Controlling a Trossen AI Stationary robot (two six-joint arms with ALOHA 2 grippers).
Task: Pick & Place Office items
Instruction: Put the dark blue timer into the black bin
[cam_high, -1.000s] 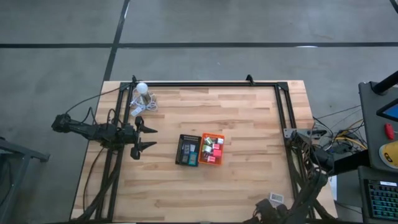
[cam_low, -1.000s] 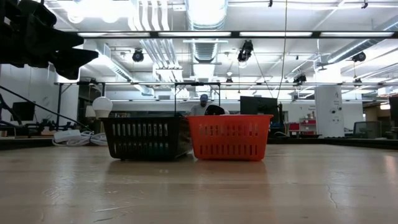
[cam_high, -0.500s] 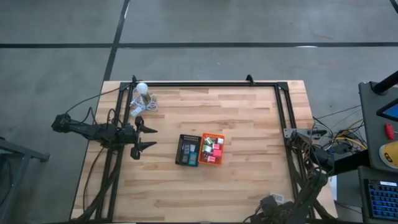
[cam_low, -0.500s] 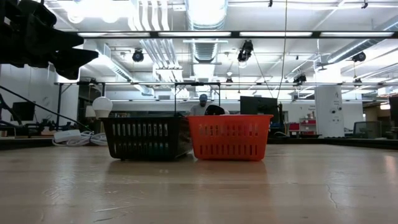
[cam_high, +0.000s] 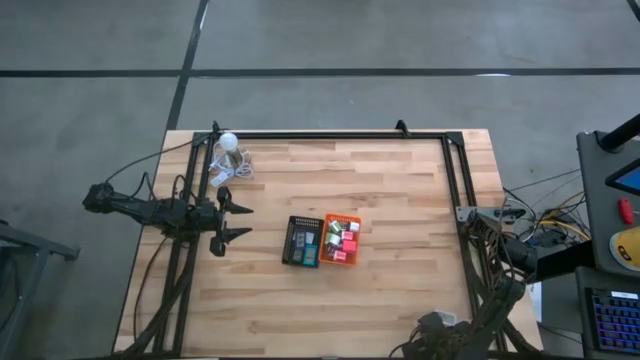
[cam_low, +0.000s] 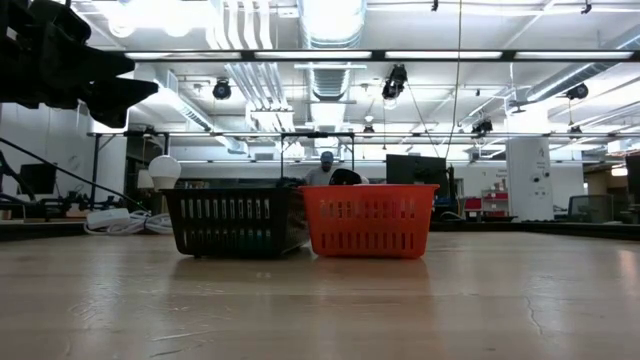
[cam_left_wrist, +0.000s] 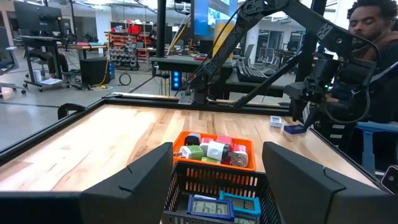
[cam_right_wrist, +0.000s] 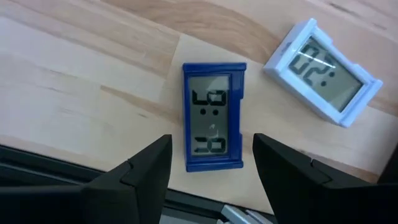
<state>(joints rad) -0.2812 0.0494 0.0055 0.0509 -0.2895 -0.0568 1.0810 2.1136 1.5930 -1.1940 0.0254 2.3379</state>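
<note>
right gripper (cam_right_wrist: 208, 162) poised at table's near right corner, fingers apart straddling blue clock (cam_right_wrist: 212, 116), holding nothing; you're lined up to grab. left gripper (cam_high: 235, 224) waits wide near left edge, facing black tray (cam_high: 301, 241).

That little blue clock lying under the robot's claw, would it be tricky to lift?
Probably not. The blue clock looks like a stiff plastic slab, likely light. It lies flat on the table, so it shouldn't roll, though smooth sides might slip. The right gripper stands open over it.

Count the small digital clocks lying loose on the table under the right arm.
2: a dark blue clock between the open right end effector's fingers, and a pale blue clock lying beside it. Others may be hidden.
</note>
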